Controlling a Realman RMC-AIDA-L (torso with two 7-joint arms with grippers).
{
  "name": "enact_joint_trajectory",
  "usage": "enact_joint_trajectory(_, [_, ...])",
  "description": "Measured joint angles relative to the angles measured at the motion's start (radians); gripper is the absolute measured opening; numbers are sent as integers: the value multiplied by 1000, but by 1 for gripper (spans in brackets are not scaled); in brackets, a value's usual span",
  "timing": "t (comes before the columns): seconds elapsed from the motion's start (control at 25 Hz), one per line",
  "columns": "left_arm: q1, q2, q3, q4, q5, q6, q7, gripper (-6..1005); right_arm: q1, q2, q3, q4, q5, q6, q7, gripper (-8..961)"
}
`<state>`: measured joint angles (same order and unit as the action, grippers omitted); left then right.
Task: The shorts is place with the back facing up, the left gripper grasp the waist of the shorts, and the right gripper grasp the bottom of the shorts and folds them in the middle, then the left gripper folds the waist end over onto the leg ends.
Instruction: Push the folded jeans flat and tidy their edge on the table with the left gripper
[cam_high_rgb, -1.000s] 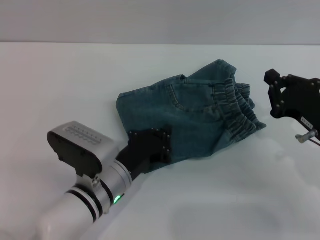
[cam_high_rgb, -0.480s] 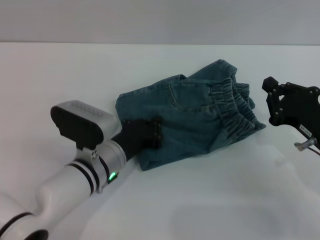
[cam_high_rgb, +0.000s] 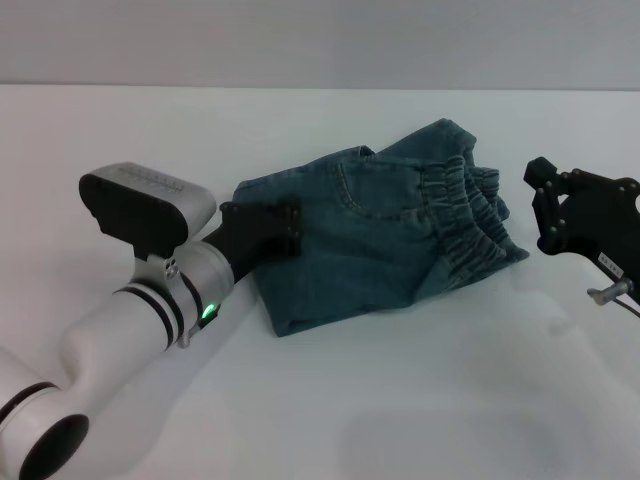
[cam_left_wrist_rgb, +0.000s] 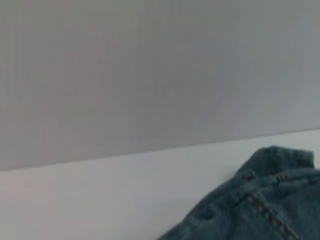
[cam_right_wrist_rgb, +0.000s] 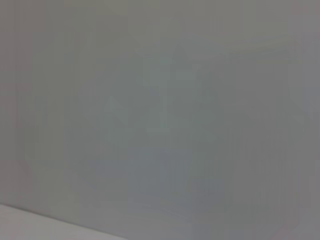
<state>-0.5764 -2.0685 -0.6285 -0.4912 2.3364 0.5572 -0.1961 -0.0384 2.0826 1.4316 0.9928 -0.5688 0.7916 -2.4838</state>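
Cannot tell whether the left gripper is clamped or slack (black claw sits at the folded edge of the shorts). Right gripper parked apart, jaw state likewise unclear. Shorts folded into a compact bundle mid-table, waist ruffled toward the right. Not finished yet; left gripper still working on the shorts.

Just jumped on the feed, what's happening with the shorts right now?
The denim shorts lie folded in a compact bundle on the white table, with the gathered waist on the robot's right side. The left hand sits at the bundle's left edge, touching the fabric, though I can't tell whether it is clamped or slack. The right hand hangs just right of the waist, not touching it.
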Motion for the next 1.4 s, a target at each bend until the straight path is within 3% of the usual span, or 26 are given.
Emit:
enact_joint_trajectory(0.28, [97,10,-1,-123,77,112,4,31,2,-2,-13,-4,27,-3,0,45])
enact_joint_trajectory(0.6, [185,12,17,-219,172,15,-72,38,24,-5,-17,-16,27,-8,0,46])
enact_joint_trajectory(0.92, [185,6,21,-192,213,-21,-157,45,41,-7,-18,-25,23,-9,0,48])
enact_joint_trajectory(1.4, [72,2,-21,-64,211,-32,-161,56,27,-6,-19,-27,25,-2,0,51])
